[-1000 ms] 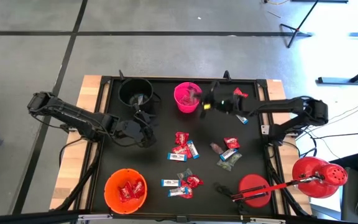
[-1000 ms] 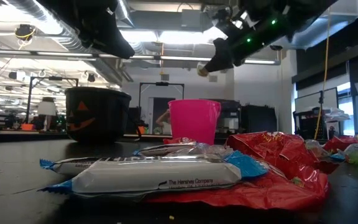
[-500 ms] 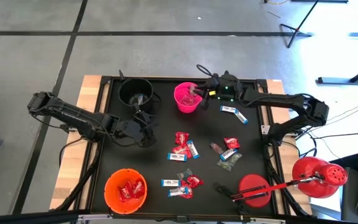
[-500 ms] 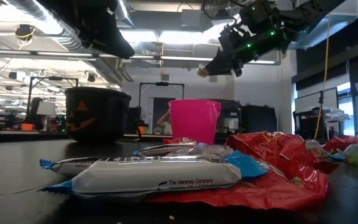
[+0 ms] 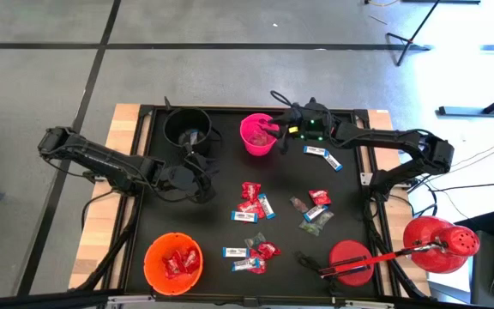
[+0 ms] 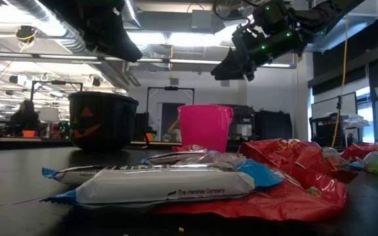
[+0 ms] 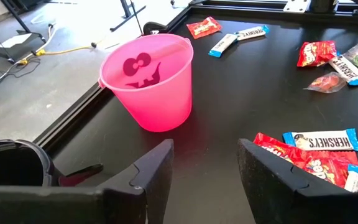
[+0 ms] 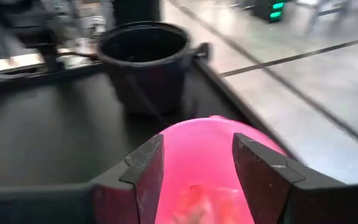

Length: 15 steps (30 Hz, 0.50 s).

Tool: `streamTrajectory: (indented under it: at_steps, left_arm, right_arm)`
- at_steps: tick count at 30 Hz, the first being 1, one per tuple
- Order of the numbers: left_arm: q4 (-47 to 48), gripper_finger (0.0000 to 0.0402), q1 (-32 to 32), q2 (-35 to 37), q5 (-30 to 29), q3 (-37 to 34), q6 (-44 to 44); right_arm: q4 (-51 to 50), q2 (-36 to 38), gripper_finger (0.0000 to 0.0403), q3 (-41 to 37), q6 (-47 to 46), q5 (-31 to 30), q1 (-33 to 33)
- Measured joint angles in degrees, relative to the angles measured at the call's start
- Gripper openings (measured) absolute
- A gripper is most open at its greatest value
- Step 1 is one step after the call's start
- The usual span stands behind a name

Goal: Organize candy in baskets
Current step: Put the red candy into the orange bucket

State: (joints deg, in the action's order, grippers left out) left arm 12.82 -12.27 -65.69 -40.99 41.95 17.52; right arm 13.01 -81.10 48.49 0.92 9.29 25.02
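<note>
1. Nearest the front edge: orange bucket (image 5: 174, 262) w/ red packets already in it. Beside it a small heap of loose candy (image 5: 249, 255), red plus blue-and-white bars. Not this step's business, leave it.

2. Mid table: more sweets in two clumps, red ones (image 5: 251, 199) in the centre and a mixed lot (image 5: 314, 209) w/ a greenish wrapper toward the right. I'd guess the next pick comes from here.

3. Left gripper (image 5: 202, 178) hangs just over the mat left of centre, fingers apart, nothing between them. It's waiting; its wrist cam looks past the open fingers at the pink bucket (image 7: 149, 79).

4. Far side: right gripper (image 5: 270, 130) sits above the pink bucket, over its rim. Fingers stand apart in the wrist view, empty, w/ something pale showing down inside the bucket. Reads to me as a drop just made.

5. To do it well, imo: lift straight up first, clear the rim before swinging out, so a finger doesn't clip the bucket & tip it. It's light plastic, prob slides easily.

6. Two bars (image 5: 322, 155) lie just right of the pink bucket, close to the arm's path. Keep high over them.

7. Black bucket (image 5: 187, 128) at the far left corner, apart from the pink one.
</note>
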Motion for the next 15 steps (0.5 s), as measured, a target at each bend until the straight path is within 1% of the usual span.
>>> streamTrajectory:
  at_steps: [3, 4, 6, 8, 10, 12, 15]
  left_arm:
    - [0.0, 0.0169, 0.0, 0.0, 0.06, 0.0, 0.08]
    - [0.0, 0.0169, 0.0, 0.0, 0.06, 0.0, 0.08]
    - [0.0, 0.0169, 0.0, 0.0, 0.06, 0.0, 0.08]
    - [0.0, 0.0169, 0.0, 0.0, 0.01, 0.0, 0.08]
    - [0.0, 0.0169, 0.0, 0.0, 0.0, 0.0, 0.06]
    - [-0.01, 0.0169, -0.01, 0.0, 0.0, 0.0, 0.06]
    - [-0.02, 0.0169, 0.0, 0.0, 0.0, 0.0, 0.2]
  right_arm:
    - [0.13, -0.22, 0.0188, -0.1, -1.17, 7.36, -2.42]
    - [0.07, -0.36, 0.0188, -0.24, -0.94, 8.84, -4.04]
    - [-1.6, -0.5, 0.0189, -0.56, 0.49, 9.37, -7.75]
    - [-3.07, -0.78, 0.0189, -0.59, 3.47, 7.05, -12.11]
    - [-4.58, -0.96, 0.0189, -0.59, 6.34, 3.1, -16.23]
    - [-4.0, -2.05, 0.0189, -0.59, 8.33, -1.25, -19.98]
    - [-3.57, -4.39, 0.0189, -0.59, 8.38, -6.52, -23.32]
